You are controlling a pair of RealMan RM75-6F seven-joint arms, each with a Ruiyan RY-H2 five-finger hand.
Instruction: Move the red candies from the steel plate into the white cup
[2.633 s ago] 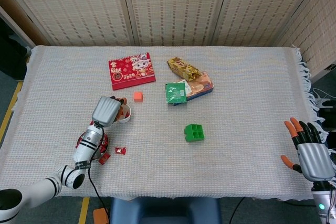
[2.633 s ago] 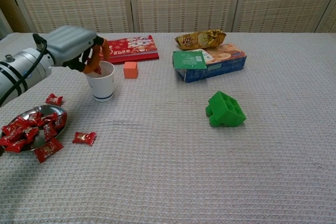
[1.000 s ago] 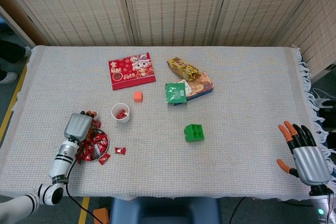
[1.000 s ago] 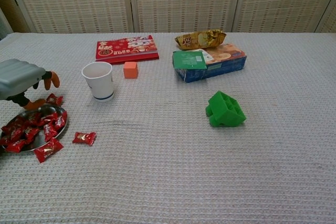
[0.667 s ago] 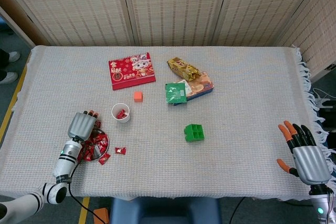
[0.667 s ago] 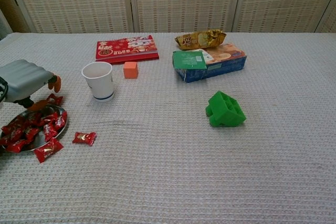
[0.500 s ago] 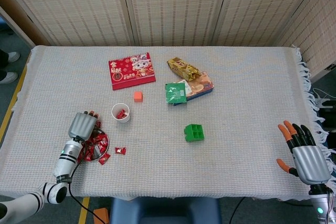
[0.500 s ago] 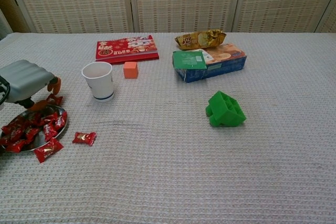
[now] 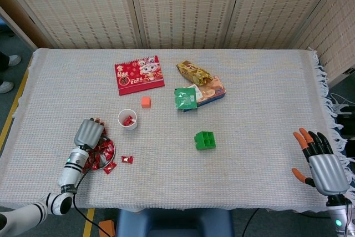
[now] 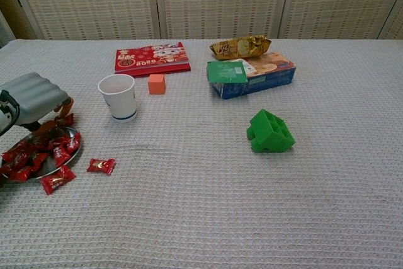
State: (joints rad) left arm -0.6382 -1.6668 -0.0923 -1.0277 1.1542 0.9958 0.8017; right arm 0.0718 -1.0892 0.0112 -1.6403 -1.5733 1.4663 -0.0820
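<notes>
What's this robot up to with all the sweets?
It's moving red candies from a steel plate into a white cup. The left hand is at the plate's back edge, reaching for more. A few candies are in the cup, and some lie loose on the cloth. The right hand is idle, open, far off.

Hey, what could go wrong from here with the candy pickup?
The left hand reaches for a loose candy just behind a heaped plate; it may push more candies over the rim, where loose candies already lie on the cloth. The cup stands close by, so the hand might knock it over on the way back.
</notes>
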